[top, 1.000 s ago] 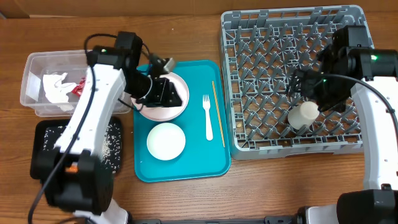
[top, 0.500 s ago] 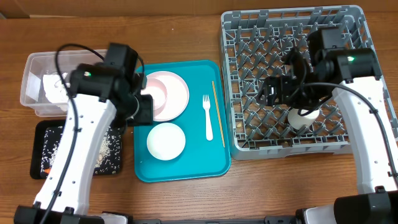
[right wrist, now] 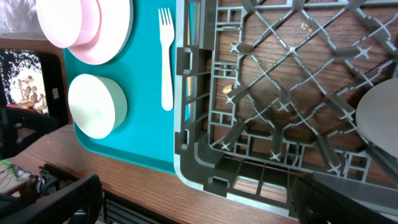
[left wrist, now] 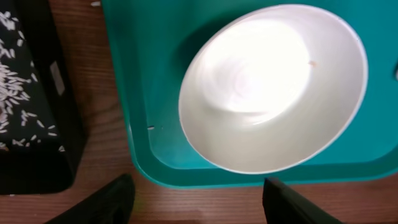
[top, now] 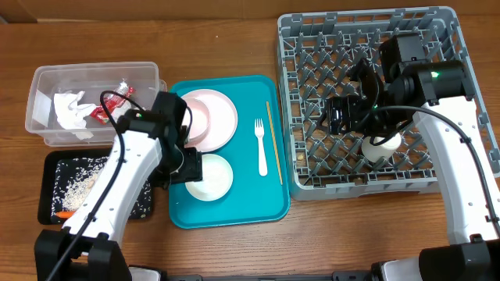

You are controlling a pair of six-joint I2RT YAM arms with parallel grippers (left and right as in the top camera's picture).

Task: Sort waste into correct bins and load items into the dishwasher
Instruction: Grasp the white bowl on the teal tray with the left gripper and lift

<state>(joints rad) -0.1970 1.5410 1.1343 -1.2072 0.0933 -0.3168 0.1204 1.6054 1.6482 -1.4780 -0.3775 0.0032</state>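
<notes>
Left claw (left wrist: 198, 190) is hovering, fingers apart, over a glossy round white bowl (left wrist: 273, 87); right claw (right wrist: 196, 193) is gaping wide.

Brown wood-grain table (top: 234, 250), four things directly on it. Clear tub (top: 94, 69) at the far left. Black tray (top: 44, 187) just in front of the tub, nearer the robot, with a narrow strip of wood between them. Teal tray (top: 234, 204) in the middle, just beside both bins. Grey dish rack (top: 351, 187) on the right, close against the teal tray's right edge; contact unclear. Bare wood shows along the front edge and the far-left strip.
</notes>
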